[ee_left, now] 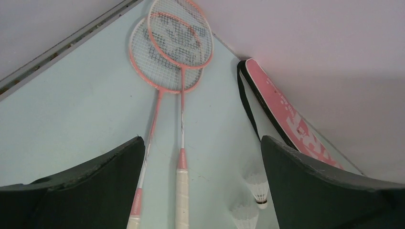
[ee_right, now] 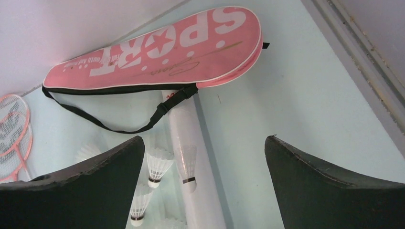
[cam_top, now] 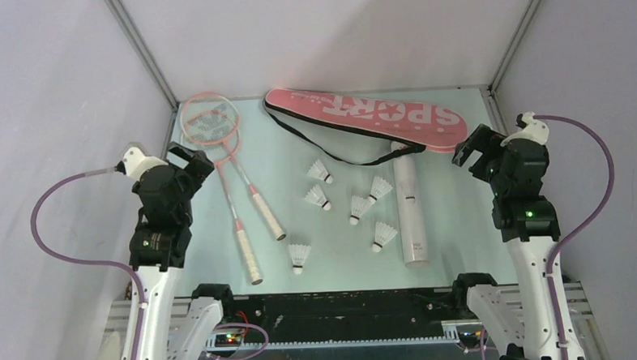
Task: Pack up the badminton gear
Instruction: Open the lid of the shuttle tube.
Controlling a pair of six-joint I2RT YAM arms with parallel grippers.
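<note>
Two pink-framed rackets (cam_top: 216, 128) lie crossed at the back left, white handles (cam_top: 253, 240) toward me; they also show in the left wrist view (ee_left: 174, 43). The pink "SPORT" bag (cam_top: 369, 113) lies shut along the back wall, strap (cam_top: 330, 151) looped forward. A long white tube (cam_top: 410, 212) lies right of centre, its far end under the bag's strap clip (ee_right: 176, 95). Several white shuttlecocks (cam_top: 359, 208) lie scattered between rackets and tube. A shuttlecock shape (ee_right: 187, 167) shows on the tube. My left gripper (cam_top: 186, 157) (ee_left: 201, 143) hovers open above the racket shafts. My right gripper (cam_top: 470, 151) (ee_right: 201, 140) hovers open right of the tube.
White enclosure walls close in the pale green table (cam_top: 464, 238) on the left, back and right, with metal corner posts (cam_top: 143, 54). Purple cables (cam_top: 58, 232) loop beside both arms. The black base rail (cam_top: 345, 309) runs along the near edge.
</note>
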